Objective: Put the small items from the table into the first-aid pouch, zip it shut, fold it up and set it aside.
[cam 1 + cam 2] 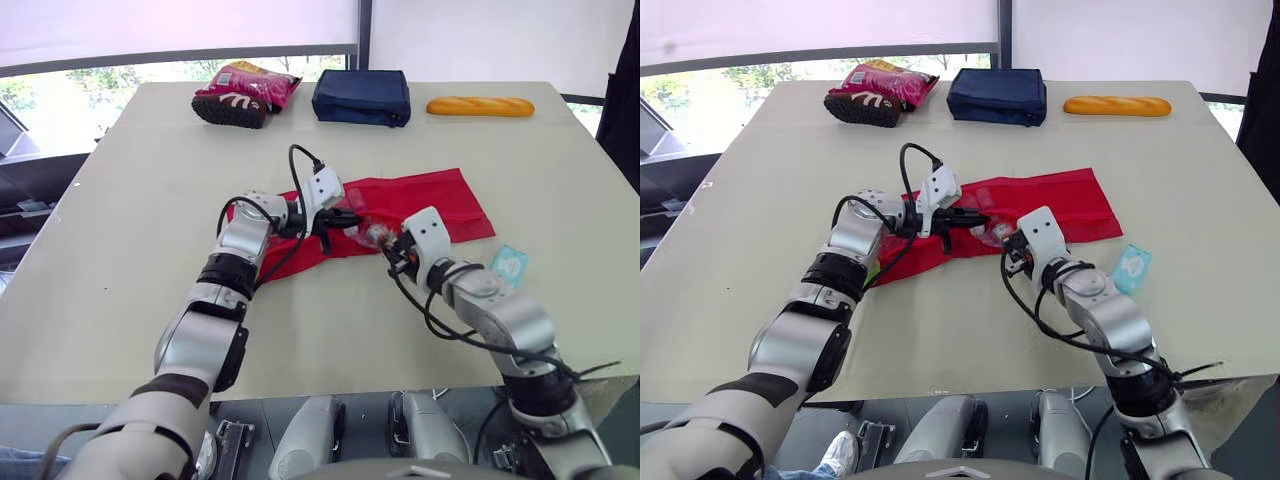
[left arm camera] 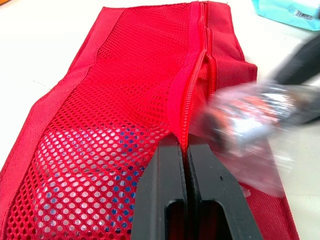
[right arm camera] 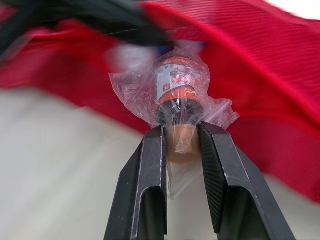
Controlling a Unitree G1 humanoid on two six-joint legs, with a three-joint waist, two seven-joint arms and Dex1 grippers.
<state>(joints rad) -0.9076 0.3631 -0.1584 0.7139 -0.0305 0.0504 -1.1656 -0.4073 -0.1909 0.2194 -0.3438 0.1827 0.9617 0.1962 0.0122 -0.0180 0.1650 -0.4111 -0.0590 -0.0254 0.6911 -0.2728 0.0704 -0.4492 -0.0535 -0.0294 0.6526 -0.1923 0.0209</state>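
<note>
- Left wrist view: the left gripper has its two black fingers pressed together, pinching the red edge of the zip opening of the first-aid pouch.
- The pouch is red with a mesh face. It lies flat near the middle of the worktop, its long side running from the left gripper out toward the robot's right.
- Blue shapes show faintly through the mesh; what they are cannot be told.
- Right wrist view: the right gripper is closed partway on a small bottle wrapped in clear plastic. Its fingers clamp the tan cap end, and the orange-labelled body points toward the pouch.
- In the head views the bottle sits at the pouch's near edge, just beside the left gripper's fingertips and close to the zip opening.
- A light-blue packet lies on the worktop to the right of the right gripper, apart from the pouch.
- Along the far edge stand a shoe touching a pink snack bag, a navy bag and a bread loaf.
</note>
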